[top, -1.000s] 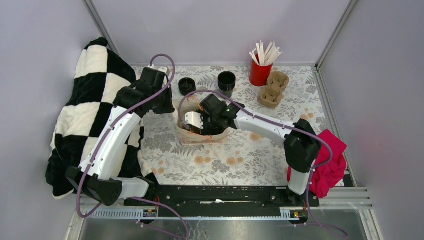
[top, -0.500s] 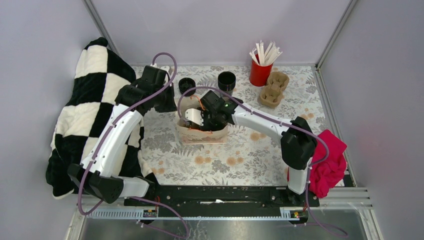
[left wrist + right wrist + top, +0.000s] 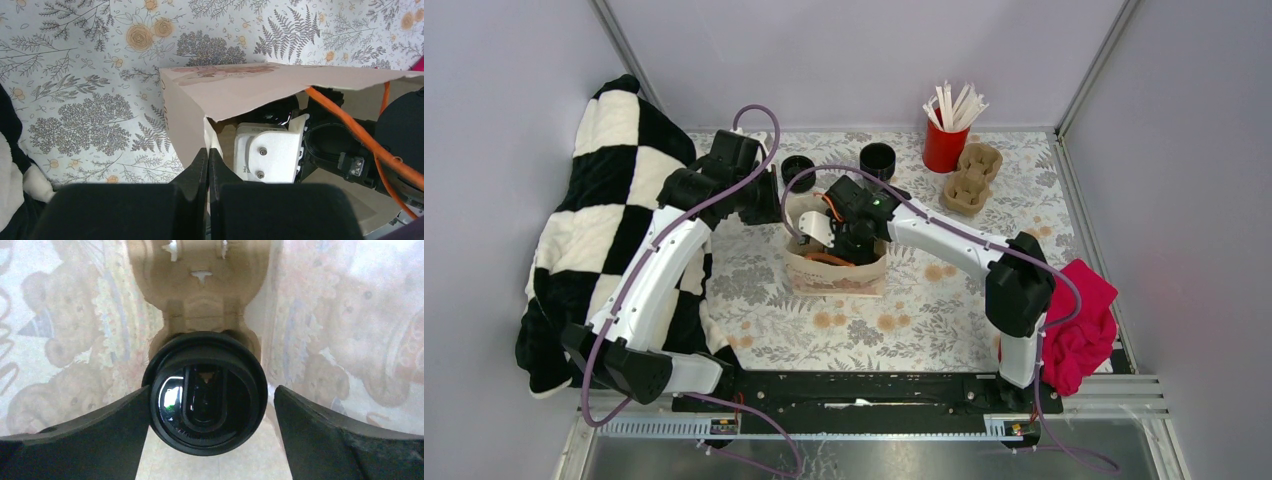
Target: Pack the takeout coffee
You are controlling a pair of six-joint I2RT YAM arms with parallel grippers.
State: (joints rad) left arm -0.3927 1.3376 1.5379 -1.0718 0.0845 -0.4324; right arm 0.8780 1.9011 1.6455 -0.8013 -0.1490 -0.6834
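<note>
Basically done: the takeout coffee (image 3: 205, 400) stands upright, lid on, in a pulp carrier inside the paper bag (image 3: 839, 275) at mid-desk. The right gripper (image 3: 211, 390) is down inside the bag with its fingers spread wide either side of the cup. There's a visible gap at the right finger; the left one is at or just touching the lid edge, so it reads as let go. The left gripper (image 3: 207, 160) is pinched shut on the bag's far-left rim, holding the mouth open.

Probably left: lift the right gripper straight out, then release the rim.

In the way: the right wrist and its orange cable fill the bag mouth, and the walls sit close, so a snag could tip the bag.

Around, on the desk (image 3: 904, 320):
- Far side: a loose black lid (image 3: 797, 172), an open black cup (image 3: 877, 160), a red cup of sticks (image 3: 944, 145) and a pulp carrier (image 3: 972, 178).
- Left: a checkered blanket (image 3: 614, 200).
- Near right: a pink cloth (image 3: 1079, 320).

None of these touches the bag.
</note>
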